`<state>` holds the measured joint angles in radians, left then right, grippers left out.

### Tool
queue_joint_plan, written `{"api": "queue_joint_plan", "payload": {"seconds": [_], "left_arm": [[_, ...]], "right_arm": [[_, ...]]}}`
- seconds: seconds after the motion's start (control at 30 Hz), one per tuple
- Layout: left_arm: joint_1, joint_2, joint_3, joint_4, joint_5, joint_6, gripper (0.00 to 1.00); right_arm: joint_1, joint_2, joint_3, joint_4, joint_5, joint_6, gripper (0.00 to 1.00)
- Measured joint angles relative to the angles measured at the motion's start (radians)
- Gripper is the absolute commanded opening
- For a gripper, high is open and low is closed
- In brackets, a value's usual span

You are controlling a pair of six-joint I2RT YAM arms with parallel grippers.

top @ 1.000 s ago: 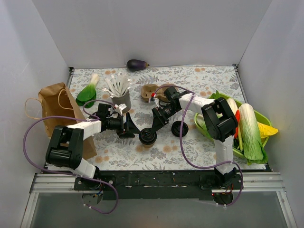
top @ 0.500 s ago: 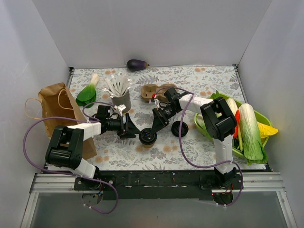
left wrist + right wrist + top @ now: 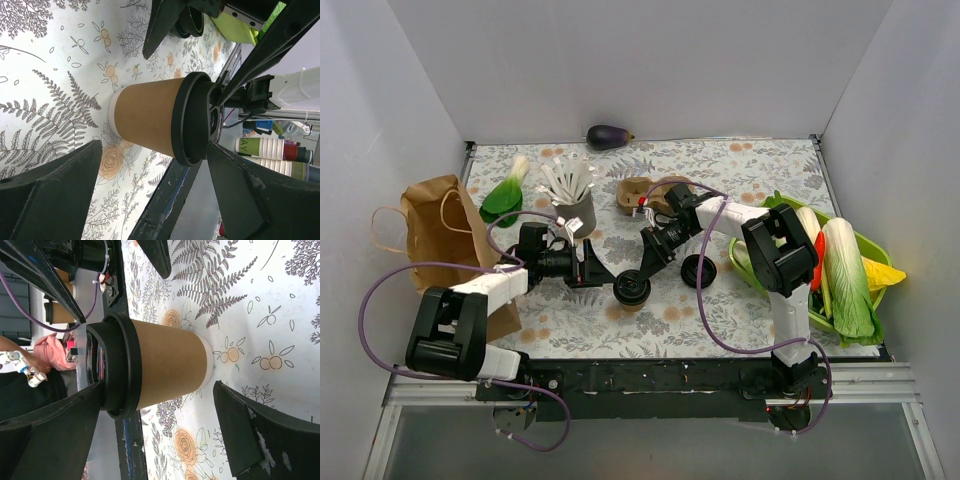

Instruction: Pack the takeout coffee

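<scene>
The takeout coffee [image 3: 631, 290] is a tan paper cup with a black lid, standing upright on the floral mat. In the left wrist view the cup [image 3: 147, 120] stands just beyond my left gripper [image 3: 152, 150], which is open, its fingers [image 3: 47, 200] wide on both sides. My right gripper [image 3: 159, 386] is open too, with the cup [image 3: 167, 365] just ahead of its spread fingers [image 3: 255, 432]. From above, the left gripper [image 3: 600, 274] sits left of the cup and the right gripper [image 3: 646, 266] behind it to the right. Each touches the cup's lid with a finger.
The brown cardboard carrier [image 3: 645, 192] lies behind the right arm. A grey cup of white sticks [image 3: 573, 203] stands behind the left gripper. A loose black lid [image 3: 699, 271], a paper bag [image 3: 440, 230], a green basket [image 3: 865, 250] of vegetables, an eggplant [image 3: 608, 136] and leafy greens [image 3: 505, 197] lie around.
My left gripper's jaws have spread wider and the left arm's elbow has shifted to the left. The cup and the right arm have stayed put.
</scene>
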<state>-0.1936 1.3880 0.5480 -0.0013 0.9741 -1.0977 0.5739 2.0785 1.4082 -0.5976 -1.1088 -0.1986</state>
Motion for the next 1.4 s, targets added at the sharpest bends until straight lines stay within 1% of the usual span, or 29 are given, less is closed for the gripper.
{"api": "queue_joint_plan", "payload": {"seconds": [0.2,0.5,0.83,1.07,1.23,1.4], "left_arm": [[0.0,-0.023,0.0,-0.047,-0.003,0.026,0.87],[-0.02,-0.008,0.0,-0.044,0.037,0.04,0.87],[-0.076,0.072,0.0,-0.035,0.046,0.068,0.86],[-0.077,0.145,0.01,-0.031,0.073,0.054,0.83],[-0.077,0.186,0.031,-0.043,0.089,0.029,0.82],[-0.079,0.173,0.041,-0.06,0.083,0.044,0.87]], "right_arm": [[-0.002,-0.015,0.0,-0.01,0.015,-0.032,0.98],[-0.018,-0.029,0.0,-0.034,0.037,-0.061,0.97],[-0.024,-0.029,-0.008,-0.03,0.032,-0.059,0.97],[-0.024,-0.031,-0.018,-0.024,0.031,-0.052,0.97],[-0.032,-0.041,-0.05,-0.006,0.029,-0.029,0.97],[-0.036,-0.042,-0.05,-0.014,0.022,-0.028,0.98]]}}
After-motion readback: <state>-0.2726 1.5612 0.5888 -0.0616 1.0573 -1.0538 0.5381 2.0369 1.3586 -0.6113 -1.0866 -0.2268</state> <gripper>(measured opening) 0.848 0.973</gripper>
